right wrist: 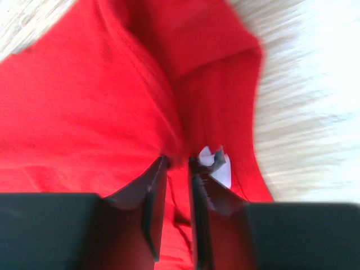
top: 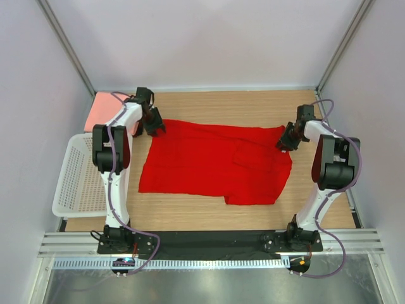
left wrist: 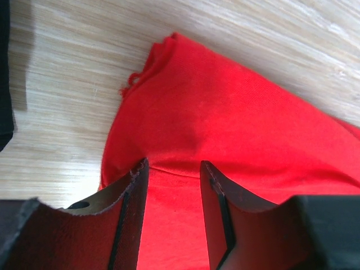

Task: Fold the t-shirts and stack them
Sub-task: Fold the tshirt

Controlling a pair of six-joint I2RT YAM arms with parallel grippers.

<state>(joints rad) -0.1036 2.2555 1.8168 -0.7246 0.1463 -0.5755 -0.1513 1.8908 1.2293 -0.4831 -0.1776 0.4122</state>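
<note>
- The red t-shirt lies spread across the centre of the wooden table.
- The left gripper sits at the shirt's upper left corner, fingers apart, with cloth showing in the gap.
- The right gripper, at the upper right edge, is nearly closed and sits just over a ridge of red cloth (blurred view).
- A salmon-pink folded shirt lies at upper left, with a white mesh basket below it.

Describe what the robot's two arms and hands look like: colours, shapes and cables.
Both the left arm and the right arm have white tubular links joined by chunky black joint housings. A greyish-purple cable loops along each. The left hand and right hand are black, each with two flat, dark fingers tapering to a point.
</note>
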